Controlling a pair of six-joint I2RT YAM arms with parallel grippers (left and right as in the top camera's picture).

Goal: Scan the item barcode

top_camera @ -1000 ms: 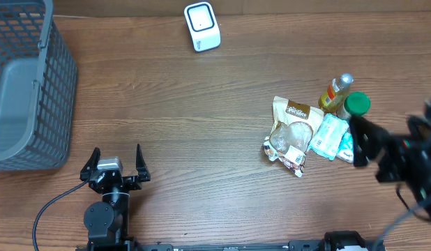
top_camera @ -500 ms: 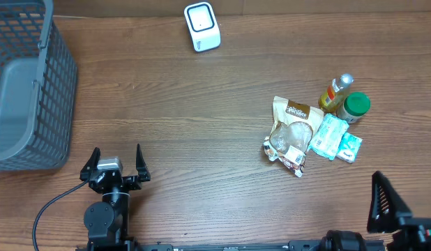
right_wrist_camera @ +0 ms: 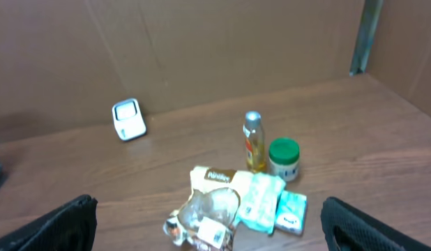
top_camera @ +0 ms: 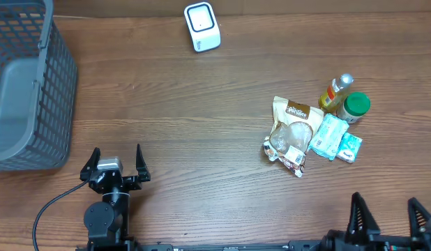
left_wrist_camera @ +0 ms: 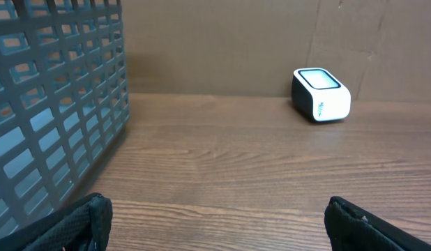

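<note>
As viewed from overhead, wooden table from edge to edge. Carries at its left edge a grey mesh basket — upright, tall-sided, by far the bulkiest thing here.

At the near edge, left of centre, left gripper: black fingers spread wide, pointing up the table, clasping nothing, near the basket's corner but apart from it. In the bottom right corner, right gripper: likewise spread wide and empty, well apart from the goods.

Right of centre, the items for scanning, huddled in one cluster. Largest among them, snack bag: crumpled, clear-windowed, lying flat on the cluster's left.

At the far edge, a little left of centre, white scanner — pale window facing up, well apart from the cluster and from both grippers. Shows also in both wrist views, small against the brown backdrop.

Back in the cluster, touching the bag's right side, teal packet, lying flat. Just beside that, at the outer corner, smaller packet in teal and white. Behind these, upright, jar with a green lid. Close against the jar's far left, slimmest of the lot, bottle with a silver cap and amber contents, upright.

Barcode faces: too small to tell.
</note>
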